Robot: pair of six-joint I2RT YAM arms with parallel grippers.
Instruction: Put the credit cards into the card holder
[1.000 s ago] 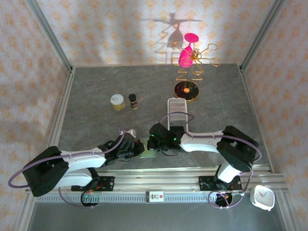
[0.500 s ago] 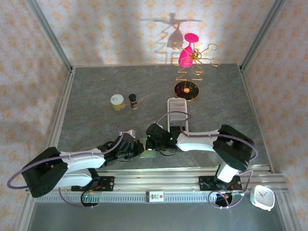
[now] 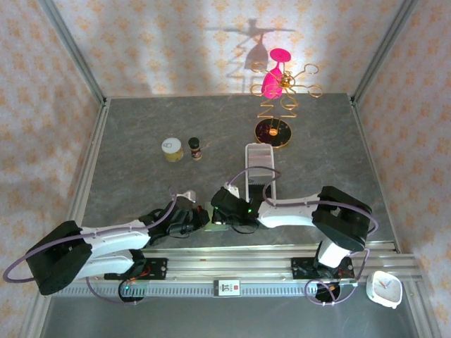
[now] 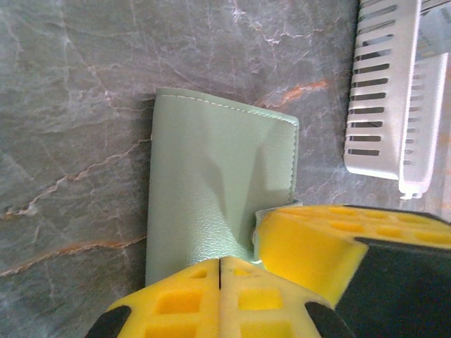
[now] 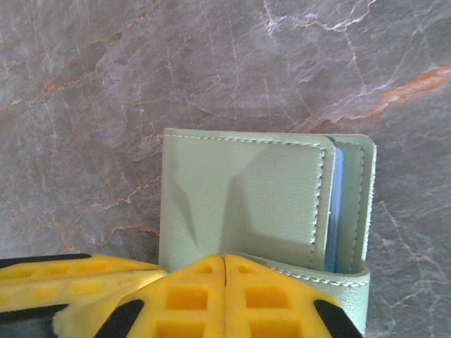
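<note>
Right gripper (image 5: 224, 262) is edging leftward, meeting left gripper (image 4: 220, 266) over the folded card holder (image 5: 239, 193). Both are pinched together, holding nothing. Likely flattening it, task nearly finished.

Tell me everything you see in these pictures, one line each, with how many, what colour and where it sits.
grey marbled table: one, grey, under everything
sage-green folding wallet: one, green, folded shut, near edge, middle
white slotted plastic tray: one, white, centre, behind the wallet
round yellow jar with white lid: one, yellow, left of centre
small dark bottle: one, dark brown, just right of the jar
gold wire stand: one, gold, behind the tray
pink object: one, pink, hung on the stand
small white clock: one, white, off the table, near right
left tool: one, yellow pads, shut, at the wallet's edge
right tool: one, yellow pads, shut, at the wallet's edge
</note>
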